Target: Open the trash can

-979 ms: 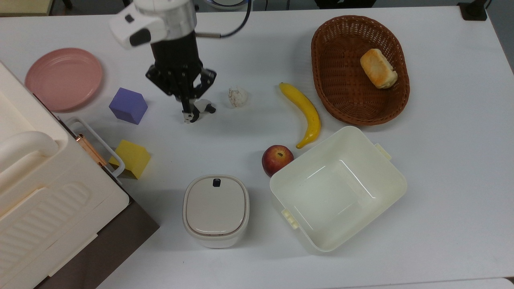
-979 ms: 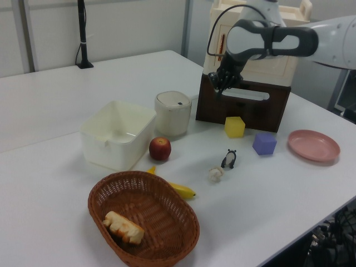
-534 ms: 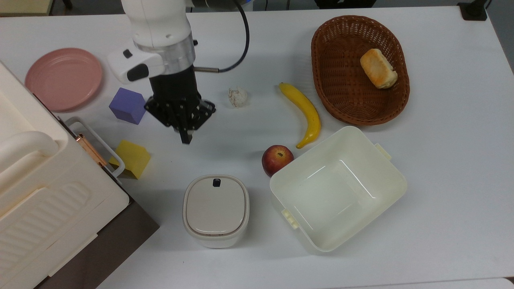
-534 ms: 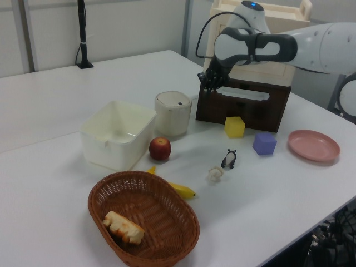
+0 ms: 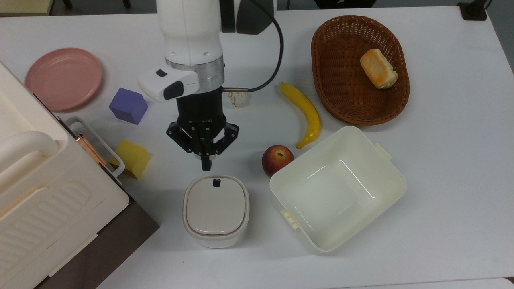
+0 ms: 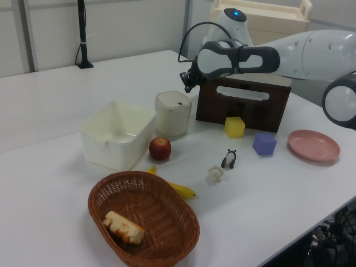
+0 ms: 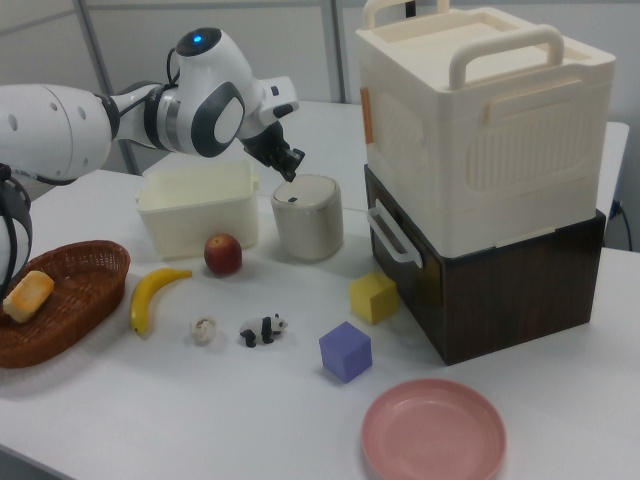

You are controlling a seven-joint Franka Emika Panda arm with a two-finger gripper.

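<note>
Now moved close, narrow claw hanging just above small white trash can, near dark button; pressing comes next.

A: State the position of the trash can on the table.

B: In the top view it stands near the table's lower edge, between the stacked boxes at the lower-left corner and the tub on the top view's right. The apple touches the tub's upper-left corner.

A: And the gripper?

B: Just above the trash can's upper rim in the top view. The basket sits by the upper-right corner with the bread in it; the plate lies near the upper-left corner.
</note>
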